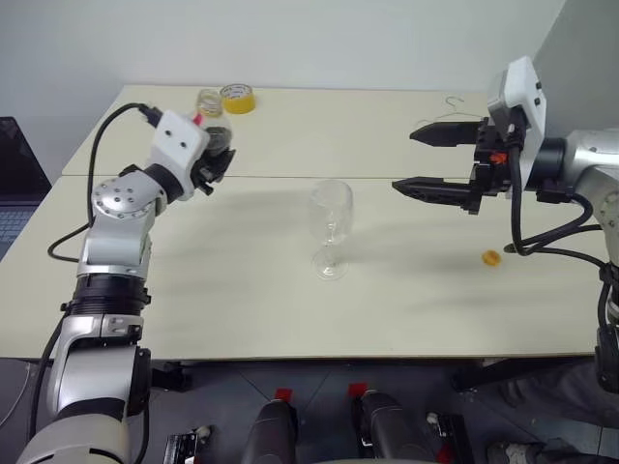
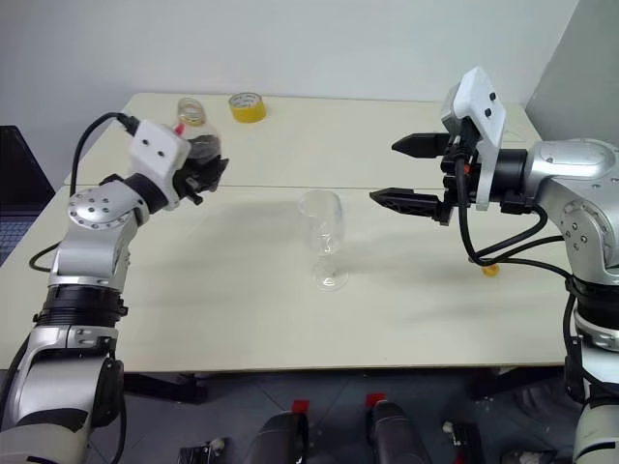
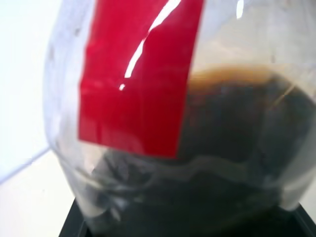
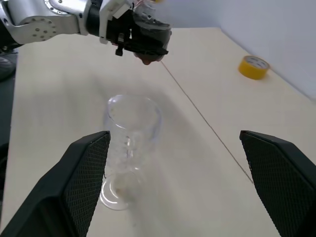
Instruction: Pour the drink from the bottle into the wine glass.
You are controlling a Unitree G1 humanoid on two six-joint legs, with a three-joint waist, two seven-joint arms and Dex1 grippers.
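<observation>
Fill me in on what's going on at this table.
A two-armed robot is set to pour a drink. Its left gripper is shut on a small bottle of dark drink, held above the table to one side of the wine glass. The glass stands upright and looks empty. The right gripper hangs open on the glass's other side, holding nothing. A small yellow cap lies on the table.

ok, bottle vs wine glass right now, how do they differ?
The bottle is held off the table in the shut left tool; the wine glass stands upright on the table, untouched. The bottle holds dark brown drink; the wine glass is empty. The bottle carries a red label; the wine glass is plain, with a stem and a flat foot. Both are clear.
</observation>
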